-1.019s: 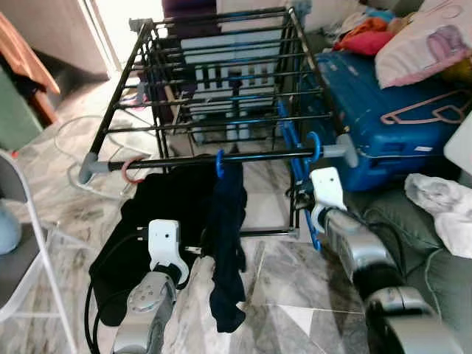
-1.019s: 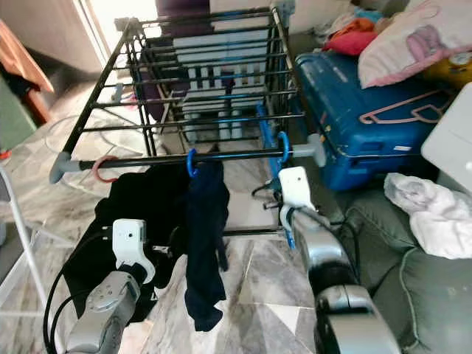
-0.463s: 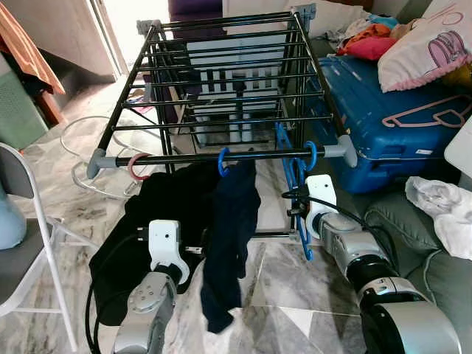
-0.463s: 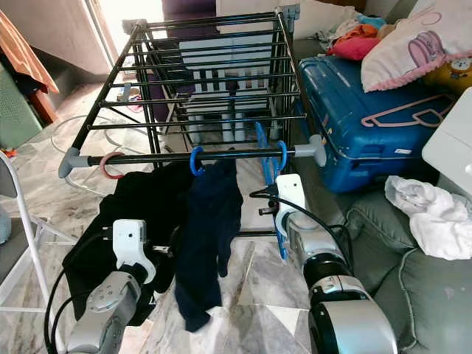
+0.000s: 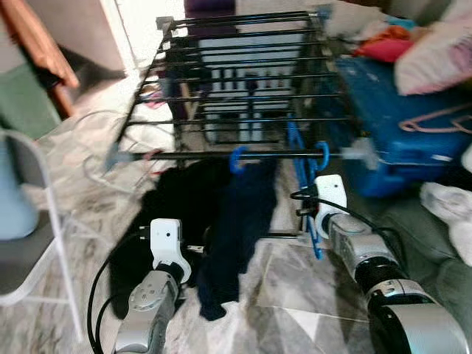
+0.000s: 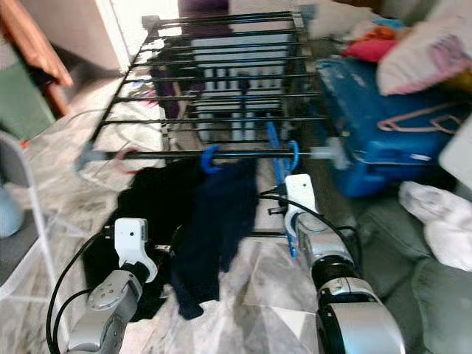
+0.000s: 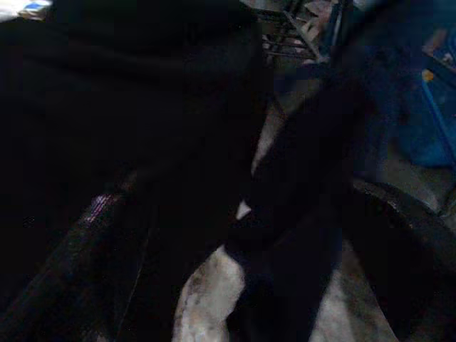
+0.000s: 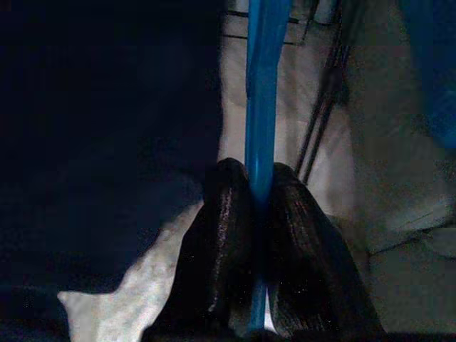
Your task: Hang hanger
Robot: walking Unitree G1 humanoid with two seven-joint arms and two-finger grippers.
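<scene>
Marble floor, drying rack [image 5: 221,66] up front. Blue hanger [image 5: 306,184] looks hooked on already, right gripper [image 8: 260,206] pinching it; letting go remains.

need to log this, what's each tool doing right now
Left tool: open, at the dark garment.
Right tool: closed on the blue hanger.

Both head views look forward and down from above the arms onto the drying rack [image 5: 243,88], filling the upper centre. Each wrist camera sits close, sharing the hanging dark garment [image 7: 306,178].
</scene>
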